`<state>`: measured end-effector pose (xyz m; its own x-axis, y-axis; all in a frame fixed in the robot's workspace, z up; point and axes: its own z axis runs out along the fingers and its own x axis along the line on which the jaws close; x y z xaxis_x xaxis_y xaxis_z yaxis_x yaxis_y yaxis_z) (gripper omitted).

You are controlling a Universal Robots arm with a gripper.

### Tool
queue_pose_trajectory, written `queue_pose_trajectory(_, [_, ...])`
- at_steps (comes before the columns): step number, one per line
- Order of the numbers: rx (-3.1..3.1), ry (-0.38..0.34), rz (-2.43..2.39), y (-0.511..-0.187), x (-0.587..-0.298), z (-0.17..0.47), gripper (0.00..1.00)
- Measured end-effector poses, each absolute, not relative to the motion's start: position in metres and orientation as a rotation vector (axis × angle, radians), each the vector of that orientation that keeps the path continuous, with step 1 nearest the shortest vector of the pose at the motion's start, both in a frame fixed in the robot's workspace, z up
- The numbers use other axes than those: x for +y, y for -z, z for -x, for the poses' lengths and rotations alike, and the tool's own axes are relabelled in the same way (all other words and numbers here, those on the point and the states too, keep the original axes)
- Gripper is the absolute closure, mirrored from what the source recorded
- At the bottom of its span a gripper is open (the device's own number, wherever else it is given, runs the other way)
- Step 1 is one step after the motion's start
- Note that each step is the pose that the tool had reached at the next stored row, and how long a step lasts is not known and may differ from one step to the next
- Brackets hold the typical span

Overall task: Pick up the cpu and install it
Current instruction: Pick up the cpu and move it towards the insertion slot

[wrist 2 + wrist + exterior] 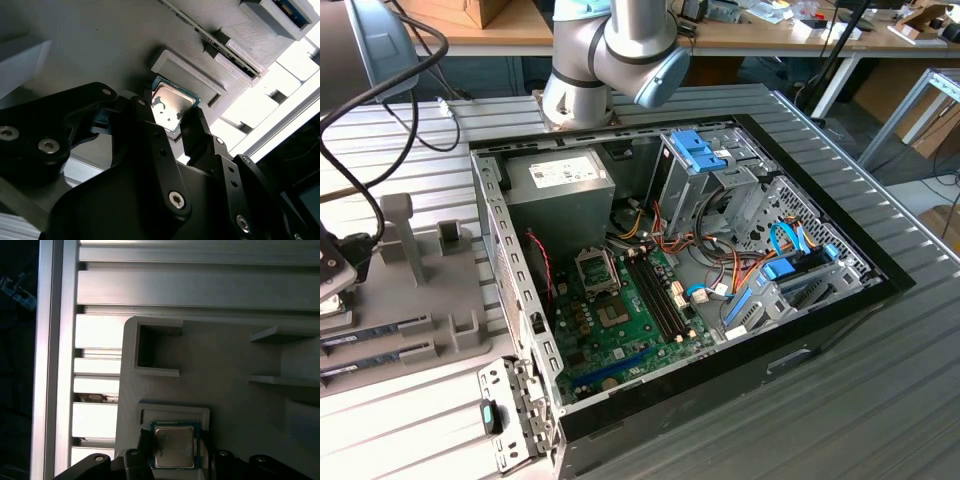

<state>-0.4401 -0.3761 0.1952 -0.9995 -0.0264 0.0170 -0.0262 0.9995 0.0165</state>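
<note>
The cpu (172,106) lies flat, silver face up with its thin green rim showing, in a shallow square pocket of a grey plastic holder (100,45). In the first wrist view the cpu (174,447) shows faint print on its metal top, too small to read. The black jaws stand narrow, one on each of two opposite edges and pressed right up against the green rim, so they grip the cpu while it sits in its pocket. Just beside that pocket the holder (240,405) has a second, smaller square pocket (157,347), and a long thin stick (210,37) lies in a slot nearby. In the exterior view the holder (430,290) rests on the ribbed metal desk (880,400), at the exterior view's left of an open computer case (820,320). Inside the case lie a green board (620,330) with a square socket (597,270), and a grey box (560,195) whose white label cannot be read. The arm (620,40) rises behind the case.
</note>
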Motion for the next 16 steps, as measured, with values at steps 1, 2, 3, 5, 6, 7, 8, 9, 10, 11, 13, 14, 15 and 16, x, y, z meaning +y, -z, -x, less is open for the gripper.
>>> queue_pose_trajectory(1, [-3.124, 0.026, -0.041, -0.196, -0.376, 0.44, 0.53])
queue_pose_trajectory(2, [-3.124, 0.026, -0.041, -0.197, -0.376, 0.44, 0.53])
queue_pose_trajectory(3, [-3.124, 0.027, -0.041, -0.198, -0.376, 0.44, 0.53])
queue_pose_trajectory(5, [-3.124, 0.028, -0.041, -0.199, -0.376, 0.44, 0.53])
queue_pose_trajectory(6, [-3.124, 0.028, -0.041, -0.2, -0.376, 0.44, 0.53])
queue_pose_trajectory(7, [-3.124, 0.028, -0.041, -0.201, -0.376, 0.44, 0.53])
queue_pose_trajectory(8, [-3.124, 0.028, -0.041, -0.202, -0.376, 0.44, 0.53])
queue_pose_trajectory(9, [-3.124, 0.028, -0.041, -0.202, -0.376, 0.44, 0.53])
queue_pose_trajectory(10, [-3.124, 0.028, -0.041, -0.203, -0.376, 0.44, 0.53])
queue_pose_trajectory(11, [-3.124, 0.029, -0.041, -0.204, -0.376, 0.44, 0.53])
queue_pose_trajectory(13, [-3.124, 0.029, -0.041, -0.206, -0.376, 0.44, 0.53])
queue_pose_trajectory(14, [-3.124, 0.029, -0.041, -0.207, -0.376, 0.44, 0.53])
queue_pose_trajectory(15, [-3.124, 0.029, -0.041, -0.207, -0.376, 0.44, 0.53])
queue_pose_trajectory(16, [-3.124, 0.029, -0.041, -0.208, -0.376, 0.44, 0.53])
